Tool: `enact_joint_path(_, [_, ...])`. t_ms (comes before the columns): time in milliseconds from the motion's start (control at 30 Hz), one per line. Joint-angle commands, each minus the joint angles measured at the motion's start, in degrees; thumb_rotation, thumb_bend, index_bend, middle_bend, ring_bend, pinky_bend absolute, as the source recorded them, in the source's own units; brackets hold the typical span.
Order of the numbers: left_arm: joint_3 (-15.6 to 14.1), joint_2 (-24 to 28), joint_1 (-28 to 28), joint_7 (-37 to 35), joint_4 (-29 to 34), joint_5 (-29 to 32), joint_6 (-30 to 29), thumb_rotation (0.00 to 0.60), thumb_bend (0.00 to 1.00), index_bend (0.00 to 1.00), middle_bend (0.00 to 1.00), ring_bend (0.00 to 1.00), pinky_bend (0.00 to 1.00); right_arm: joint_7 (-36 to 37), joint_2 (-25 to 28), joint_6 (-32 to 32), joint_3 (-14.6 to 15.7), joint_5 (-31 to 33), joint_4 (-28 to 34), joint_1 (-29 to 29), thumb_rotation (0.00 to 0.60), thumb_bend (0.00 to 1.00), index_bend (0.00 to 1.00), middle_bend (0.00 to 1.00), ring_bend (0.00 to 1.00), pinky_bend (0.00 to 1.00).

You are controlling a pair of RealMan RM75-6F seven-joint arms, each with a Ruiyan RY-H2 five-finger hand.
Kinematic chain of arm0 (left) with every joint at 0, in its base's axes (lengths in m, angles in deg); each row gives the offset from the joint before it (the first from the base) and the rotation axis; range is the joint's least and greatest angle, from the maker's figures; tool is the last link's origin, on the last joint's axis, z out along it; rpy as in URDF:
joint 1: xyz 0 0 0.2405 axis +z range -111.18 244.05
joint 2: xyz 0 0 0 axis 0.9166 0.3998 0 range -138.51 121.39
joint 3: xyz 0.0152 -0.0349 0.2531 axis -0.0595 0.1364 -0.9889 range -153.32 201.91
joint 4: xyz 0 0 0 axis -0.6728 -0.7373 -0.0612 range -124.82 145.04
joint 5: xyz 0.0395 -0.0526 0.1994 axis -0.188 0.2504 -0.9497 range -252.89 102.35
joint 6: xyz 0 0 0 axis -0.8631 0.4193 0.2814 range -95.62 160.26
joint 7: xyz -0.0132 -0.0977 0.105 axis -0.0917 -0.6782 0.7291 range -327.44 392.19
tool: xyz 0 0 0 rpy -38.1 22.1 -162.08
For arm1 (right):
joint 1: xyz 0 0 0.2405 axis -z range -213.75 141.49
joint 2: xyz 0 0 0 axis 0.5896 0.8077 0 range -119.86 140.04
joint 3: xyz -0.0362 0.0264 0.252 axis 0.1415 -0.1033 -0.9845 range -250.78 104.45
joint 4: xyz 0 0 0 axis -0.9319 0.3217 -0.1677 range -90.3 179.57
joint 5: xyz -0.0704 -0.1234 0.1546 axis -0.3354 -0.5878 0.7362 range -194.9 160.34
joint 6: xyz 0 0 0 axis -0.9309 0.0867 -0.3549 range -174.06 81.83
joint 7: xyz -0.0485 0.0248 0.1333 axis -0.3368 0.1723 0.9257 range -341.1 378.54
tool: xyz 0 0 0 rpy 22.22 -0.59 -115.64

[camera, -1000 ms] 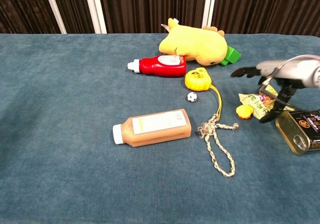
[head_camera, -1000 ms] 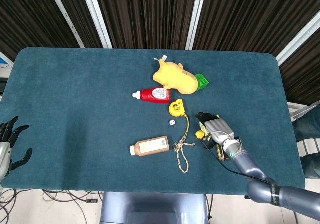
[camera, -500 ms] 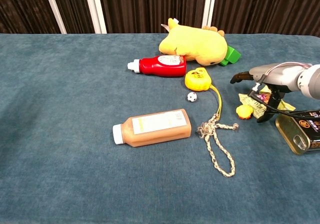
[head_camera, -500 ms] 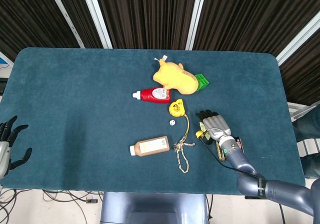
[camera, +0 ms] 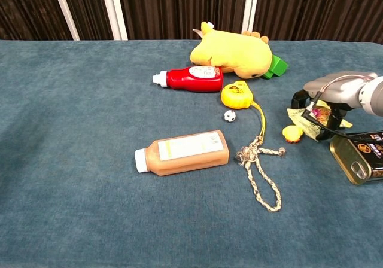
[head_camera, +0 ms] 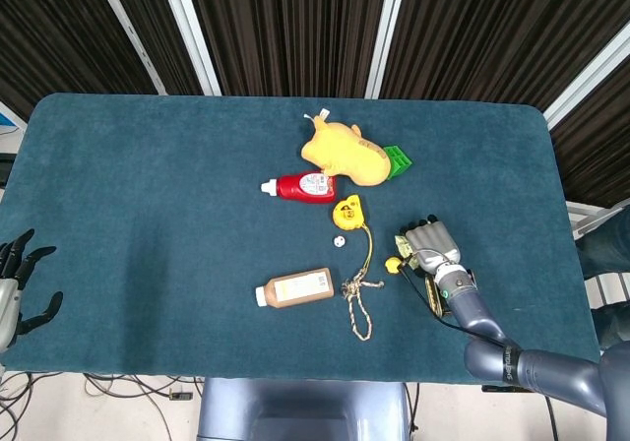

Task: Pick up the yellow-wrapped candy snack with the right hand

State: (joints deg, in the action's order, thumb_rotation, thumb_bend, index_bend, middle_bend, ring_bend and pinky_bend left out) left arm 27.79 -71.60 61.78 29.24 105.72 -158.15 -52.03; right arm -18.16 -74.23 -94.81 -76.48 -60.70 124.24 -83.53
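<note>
The yellow-wrapped candy snack (camera: pixel 322 113) lies on the blue table at the right, mostly hidden under my right hand (camera: pixel 330 96); in the head view only a sliver of the snack (head_camera: pixel 402 248) shows. My right hand (head_camera: pixel 431 245) has come down on it, fingers curled around the wrapper and the thumb at its near side. A small round yellow piece (camera: pixel 292 133) lies just left of the hand. My left hand (head_camera: pixel 16 285) hangs off the table's front left edge, fingers spread, holding nothing.
A gold tin (camera: pixel 362 155) sits right beside the hand's near side. Further left are a rope (camera: pixel 261 173), a brown bottle (camera: pixel 184 151), a tiny ball (camera: pixel 229 116), a yellow toy (camera: pixel 235 95), a red bottle (camera: pixel 194 78), a yellow plush (camera: pixel 235 51) and a green block (camera: pixel 277 66).
The right hand has dropped from hovering with spread fingers onto the snack, and its fingers have curled down around the wrapper. The left hand has stayed put.
</note>
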Motion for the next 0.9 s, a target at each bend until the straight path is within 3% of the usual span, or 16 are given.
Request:
enact_joint_path(33, [0.0, 0.1, 0.0, -0.1, 0.1, 0.0, 0.1, 0.6, 0.34, 0.2, 0.0, 0.0, 0.0, 0.0, -0.1, -0.4, 0.2, -0.2, -0.5, 0.1, 0.6, 0.37, 0.4, 0.37, 0.37, 0.16])
enact_joint_path(167, [-0.1, 0.2, 0.0, -0.2, 0.3, 0.1, 0.3, 0.6, 0.35, 0.2, 0.0, 0.0, 0.0, 2.3, -0.1, 0.1, -0.1, -0.9, -0.7, 0.7, 0.6, 0.49, 0.48, 0.46, 0.45, 0.16])
enact_joint_path(300, [-0.1, 0.3, 0.0, -0.9, 0.5, 0.1, 0.4, 0.6, 0.35, 0.2, 0.0, 0.0, 0.0, 4.1, 0.3, 1.1, 0.0, -2.3, -1.0, 1.0, 0.6, 0.56, 0.52, 0.49, 0.49, 0.16])
enact_joint_path(567, [-0.1, 0.4, -0.1, -1.0, 0.4, 0.3, 0.6, 0.6, 0.35, 0.2, 0.0, 0.0, 0.0, 14.3, 4.0, -1.1, -2.5, -10.5, 3.5, 3.6, 0.6, 0.58, 0.53, 0.51, 0.5, 0.16])
enact_joint_path(900, [-0.2, -0.1, 0.0, 0.8, -0.2, -0.3, 0.0, 0.6, 0.35, 0.2, 0.0, 0.0, 0.0, 27.5, 13.3, -5.8, -5.0, -22.2, 13.2, 7.6, 0.6, 0.58, 0.53, 0.5, 0.5, 0.16])
